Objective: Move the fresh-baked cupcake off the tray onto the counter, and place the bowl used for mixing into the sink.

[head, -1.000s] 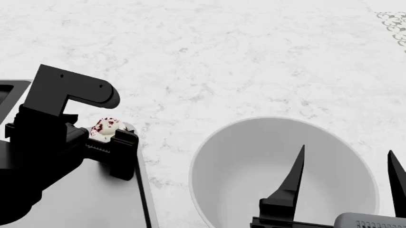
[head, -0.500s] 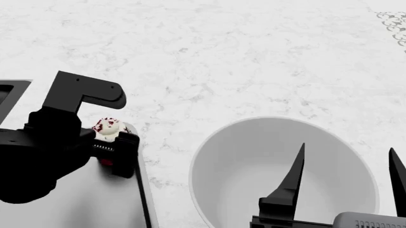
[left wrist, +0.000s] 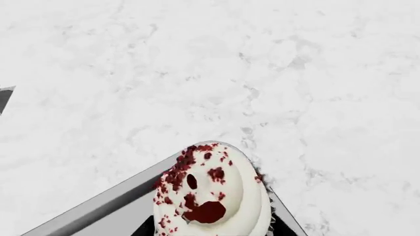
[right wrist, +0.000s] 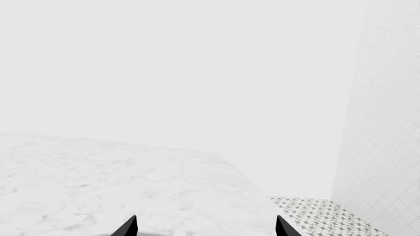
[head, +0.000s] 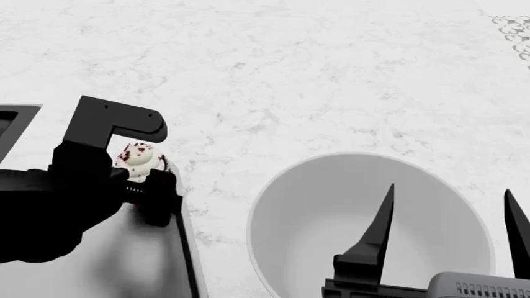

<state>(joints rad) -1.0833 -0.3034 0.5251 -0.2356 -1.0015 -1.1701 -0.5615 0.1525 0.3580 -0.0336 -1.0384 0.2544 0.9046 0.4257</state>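
The cupcake with white frosting and red crumbs sits between the fingers of my left gripper, which is shut on it at the far right corner of the silver tray. In the left wrist view the cupcake fills the lower middle, over the tray's rim. The large white bowl stands on the marble counter at the lower right. My right gripper hangs open over the bowl, nothing between its fingers. A dark corner of the sink shows at the far left.
The counter's right edge meets patterned floor tiles at the upper right. In the right wrist view the counter ends before the patterned floor and a white tiled wall.
My left gripper has risen slightly with the cupcake in it and turned a little; a soft shadow now lies on the tray below. The right gripper and the bowl have barely moved.
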